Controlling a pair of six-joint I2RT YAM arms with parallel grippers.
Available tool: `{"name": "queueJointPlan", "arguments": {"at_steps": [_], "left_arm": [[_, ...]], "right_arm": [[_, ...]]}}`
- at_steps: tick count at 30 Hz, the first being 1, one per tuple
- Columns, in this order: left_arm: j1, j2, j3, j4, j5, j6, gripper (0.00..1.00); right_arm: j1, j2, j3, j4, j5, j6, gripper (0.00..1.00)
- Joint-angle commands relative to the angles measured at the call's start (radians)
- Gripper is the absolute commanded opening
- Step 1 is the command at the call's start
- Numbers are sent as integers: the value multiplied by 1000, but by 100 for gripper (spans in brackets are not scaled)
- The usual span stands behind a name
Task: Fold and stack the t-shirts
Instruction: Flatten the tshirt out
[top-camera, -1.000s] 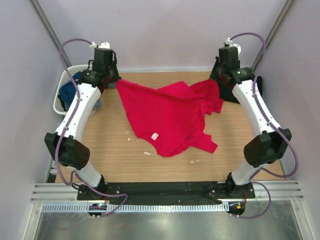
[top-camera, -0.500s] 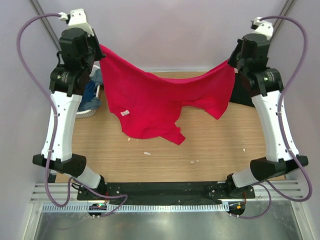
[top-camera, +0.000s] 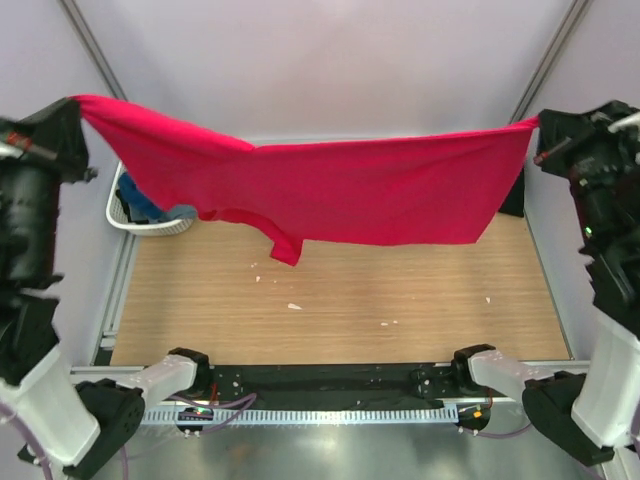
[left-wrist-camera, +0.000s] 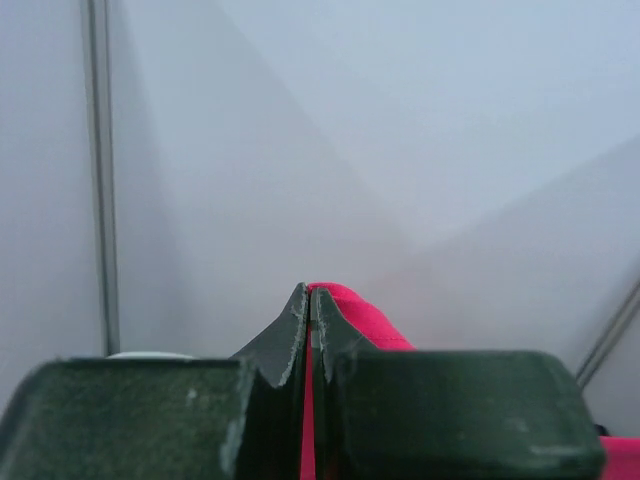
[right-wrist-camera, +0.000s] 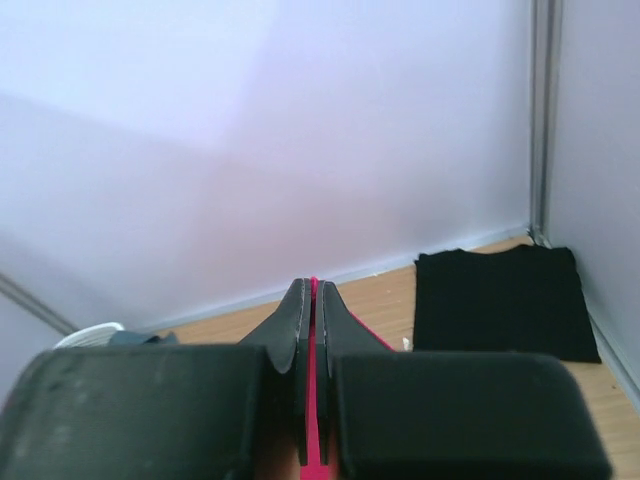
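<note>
Wooden table (top-camera: 400, 290) spans the cell. The red t-shirt (top-camera: 360, 195) is held up in the air over its far half, off the wood and spread wide. Its long axis runs left-right, from one arm to the other, with the top edge pulled nearly straight and sagging a little in the middle. The cloth hangs down from that edge, and a sleeve or loose fold droops lowest, left of centre. The black t-shirt (right-wrist-camera: 495, 300) lies flat in the far right corner of the table, near the right arm and well apart from the left; in the top view it is mostly hidden behind the red cloth. The white basket (top-camera: 125, 215) sits at the far left edge with blue cloth (top-camera: 150, 205) in it, just under the left end of the red shirt. The left gripper (top-camera: 75, 102) is raised high at far left, jaws pinched tight on the left corner of the red shirt; the wrist view shows red cloth between the closed tips. The right gripper (top-camera: 535, 125) is high at far right, likewise clamped on the right corner, with a thin red line between its tips. Each arm has one end, so neither is nearer. Likely next move: lower both ends together, keeping the left-right stretch, to lay the shirt flat on the open wood on the near side. A few white crumbs (top-camera: 295, 306) lie on the table there.
</note>
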Motion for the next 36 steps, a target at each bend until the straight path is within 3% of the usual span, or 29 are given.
{"name": "queueJointPlan", "arguments": {"at_steps": [1, 12, 20, 23, 26, 32, 36], "left_arm": [[5, -65, 59, 10, 115, -2, 0], [34, -134, 194, 27, 213, -112, 0], [35, 28, 259, 48, 186, -126, 0], [37, 116, 198, 32, 170, -127, 0], [35, 179, 69, 42, 173, -131, 0], [37, 277, -334, 235, 224, -141, 0], [37, 416, -424, 343, 221, -152, 0]], "right_arm": [[1, -41, 71, -30, -96, -24, 1], [-88, -136, 187, -70, -212, -24, 1], [-98, -37, 208, -98, -82, -47, 1], [-96, 3, 118, -100, -25, -49, 1], [-96, 16, -136, -42, 56, -49, 1], [-98, -17, -597, 224, 227, -17, 1], [-134, 78, -799, 319, 251, 31, 1]]}}
